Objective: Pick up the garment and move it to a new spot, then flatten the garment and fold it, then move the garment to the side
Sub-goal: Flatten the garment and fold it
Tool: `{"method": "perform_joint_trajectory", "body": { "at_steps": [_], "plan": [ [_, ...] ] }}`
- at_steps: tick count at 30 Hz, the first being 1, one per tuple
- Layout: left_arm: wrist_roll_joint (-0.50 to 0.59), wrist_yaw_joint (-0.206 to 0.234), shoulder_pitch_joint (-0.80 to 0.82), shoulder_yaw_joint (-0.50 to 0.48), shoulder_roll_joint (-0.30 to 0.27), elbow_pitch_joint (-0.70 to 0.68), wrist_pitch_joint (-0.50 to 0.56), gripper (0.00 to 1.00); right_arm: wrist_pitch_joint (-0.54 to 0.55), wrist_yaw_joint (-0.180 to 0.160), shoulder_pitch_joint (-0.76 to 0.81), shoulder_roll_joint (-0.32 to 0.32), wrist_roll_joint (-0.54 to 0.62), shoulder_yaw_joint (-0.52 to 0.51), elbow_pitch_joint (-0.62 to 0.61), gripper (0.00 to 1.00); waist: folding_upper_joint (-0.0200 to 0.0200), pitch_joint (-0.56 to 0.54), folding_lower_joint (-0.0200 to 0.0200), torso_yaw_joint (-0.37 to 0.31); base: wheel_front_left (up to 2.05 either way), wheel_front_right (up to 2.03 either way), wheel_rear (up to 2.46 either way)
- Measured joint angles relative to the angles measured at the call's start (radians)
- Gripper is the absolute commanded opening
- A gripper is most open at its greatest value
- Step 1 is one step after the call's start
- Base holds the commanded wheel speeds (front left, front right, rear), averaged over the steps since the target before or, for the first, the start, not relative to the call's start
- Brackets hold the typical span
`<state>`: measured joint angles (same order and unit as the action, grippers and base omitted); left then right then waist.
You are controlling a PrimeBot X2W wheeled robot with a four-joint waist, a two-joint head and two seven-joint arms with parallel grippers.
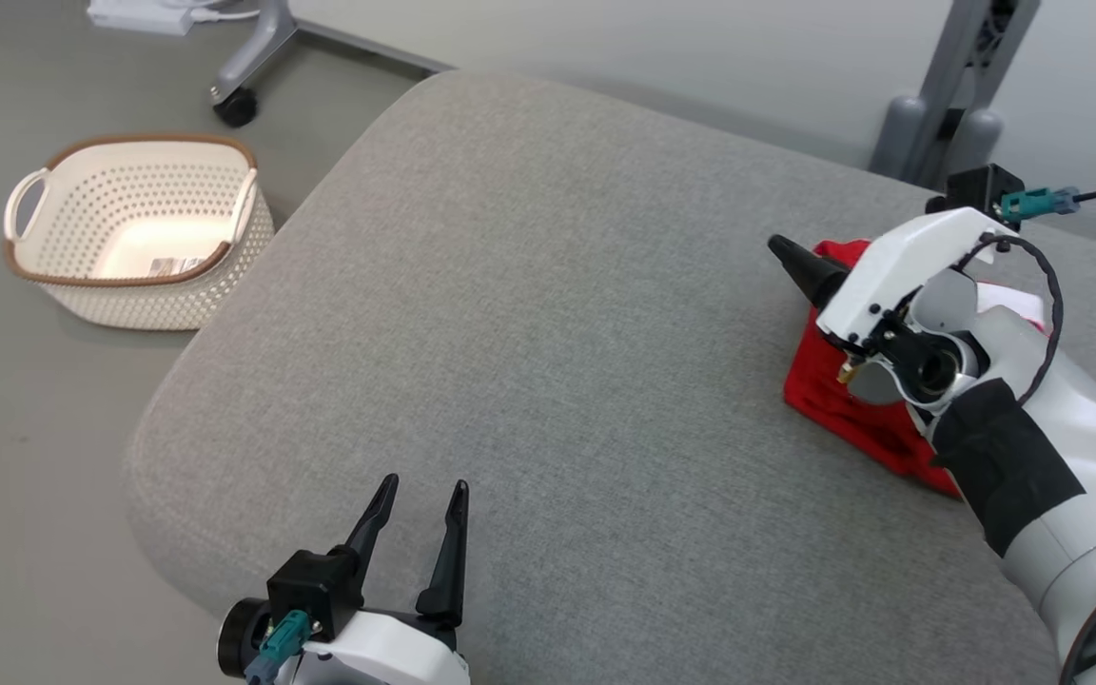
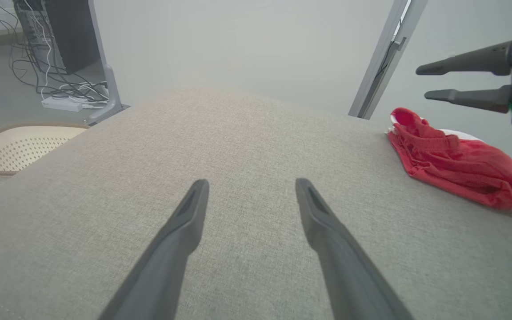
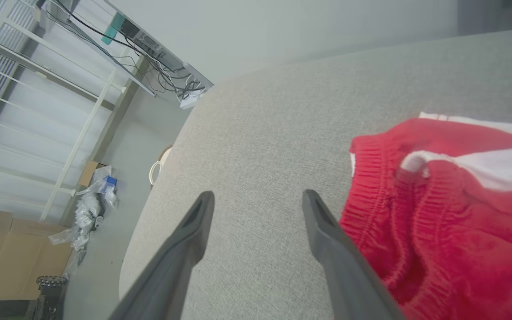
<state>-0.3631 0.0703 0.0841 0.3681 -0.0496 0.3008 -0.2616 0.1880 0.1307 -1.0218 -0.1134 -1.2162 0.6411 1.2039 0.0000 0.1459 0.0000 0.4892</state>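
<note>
cushion: a broad grey upholstered cushion with rounded corners carries everything; its middle is bare cloth.
garment: a red knit garment with a ribbed elastic band and white stripes lies bunched in loose folds on the right side of the cushion, close to its far edge. it rests flat on the fabric and nothing grips it.
right gripper: the right gripper hangs over the garment's left end with its two dark fingers spread wide and nothing between them. from the left wrist view it sits above the cloth, apart from it. in its own view one finger crosses in front of the ribbed band.
left gripper: the left gripper is low at the near edge of the cushion, towards the near left corner, well apart from the garment. its fingers are spread, empty, and point across the cushion.
basket: a cream perforated basket with a brown rim stands on the floor beside the cushion's left edge. something small lies in its bottom, and i cannot tell what.
floor: a wheeled grey stand foot sits beyond the basket.
</note>
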Motion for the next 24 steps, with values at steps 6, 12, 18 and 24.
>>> {"method": "perform_joint_trajectory", "body": {
  "at_steps": [6, 12, 18, 24],
  "plan": [
    [0.024, -0.010, -0.011, -0.035, 0.000, -0.006, 0.000, 1.00, -0.057, 0.000, 0.022, 0.001, -0.009, 0.022, -0.114, 1.00, 0.0000, -0.040, 0.0000, -0.050, 0.00, 0.00, 0.00],
    [0.033, -0.016, -0.013, -0.090, 0.001, -0.043, 0.000, 1.00, -0.202, 0.000, 0.094, -0.087, 0.057, 0.110, -0.269, 1.00, 0.0001, -0.084, -0.0001, -0.122, 0.00, 0.00, 0.00],
    [0.057, -0.025, -0.011, -0.144, 0.001, -0.079, 0.000, 1.00, -0.383, 0.000, 0.197, -0.188, 0.112, 0.173, -0.364, 1.00, 0.0000, -0.126, 0.0000, -0.201, 0.00, 0.00, 0.00],
    [0.065, -0.026, -0.011, -0.199, 0.000, -0.118, 0.000, 1.00, -0.446, 0.000, 0.290, -0.238, 0.193, 0.109, -0.433, 1.00, 0.0000, -0.157, 0.0000, -0.279, 0.00, 0.00, 0.00]
  ]
}}
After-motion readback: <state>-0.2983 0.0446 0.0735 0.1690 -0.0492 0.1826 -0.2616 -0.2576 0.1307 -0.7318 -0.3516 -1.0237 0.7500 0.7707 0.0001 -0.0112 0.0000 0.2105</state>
